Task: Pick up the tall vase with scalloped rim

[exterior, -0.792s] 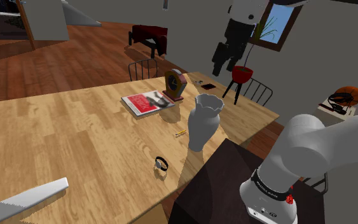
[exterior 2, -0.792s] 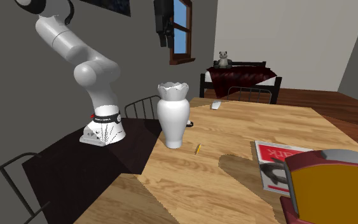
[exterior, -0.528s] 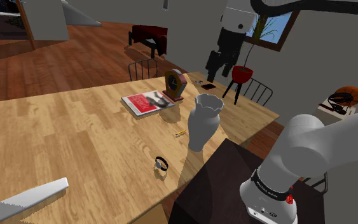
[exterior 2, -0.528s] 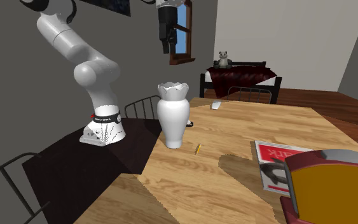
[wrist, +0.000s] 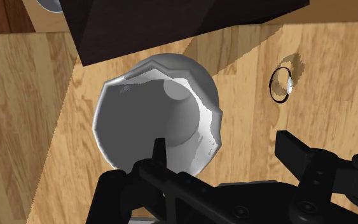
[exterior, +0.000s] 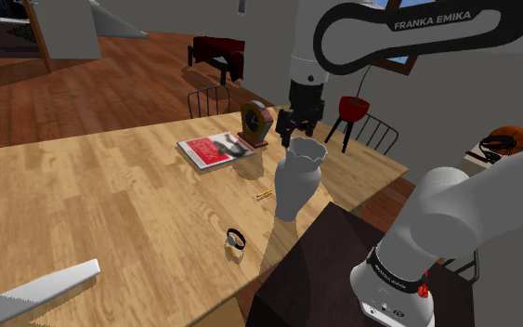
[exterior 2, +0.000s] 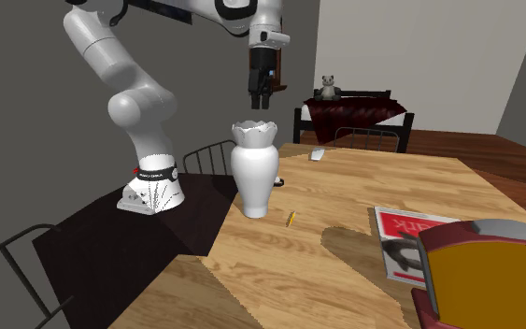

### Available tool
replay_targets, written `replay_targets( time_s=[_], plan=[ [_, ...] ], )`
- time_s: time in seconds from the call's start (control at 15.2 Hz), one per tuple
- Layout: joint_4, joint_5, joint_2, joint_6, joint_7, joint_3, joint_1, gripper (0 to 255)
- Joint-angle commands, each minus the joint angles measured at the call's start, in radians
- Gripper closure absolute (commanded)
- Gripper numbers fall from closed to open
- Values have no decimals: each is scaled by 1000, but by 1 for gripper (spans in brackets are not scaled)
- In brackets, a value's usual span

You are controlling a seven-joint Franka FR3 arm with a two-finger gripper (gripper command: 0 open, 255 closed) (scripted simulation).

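While the gripper (exterior: 294, 137) hangs a little above the scalloped rim of the vase (exterior: 296, 178), its fingers stand wide apart and it has hold of nothing. In the wrist view one finger (wrist: 159, 159) is over the vase's open mouth, and the other is outside the rim, over bare wood. No finger touches the vase.

The pale grey vase stands upright on the wooden bench (exterior: 92, 204), near the bench edge where the dark stand (exterior: 310, 274) begins. The stand's corner comes just beside the vase, so on that side there is little room.

On the other sides of the vase the wood is open. A small pencil (exterior: 263, 194) lies near the vase's foot. A dark ring (exterior: 236, 239) lies further from the vase, close to the same bench edge. A red magazine (exterior: 208, 150) and a small clock (exterior: 256, 124) are well apart from the vase, further in on the bench. Above the vase, around the gripper, the air is free.
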Motion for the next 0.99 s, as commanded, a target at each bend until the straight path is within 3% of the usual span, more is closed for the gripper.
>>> replay_targets(
  time_s=[0.0,0.4,0.46,0.92],
  plan=[
    [-23,-1,14,34,7,3,-1,0],
    [-75,-2,29,100,13,6,-1,0],
    [-74,-2,31,101,14,7,0,255],
    [-73,-2,31,101,14,6,-1,255]
  ],
)
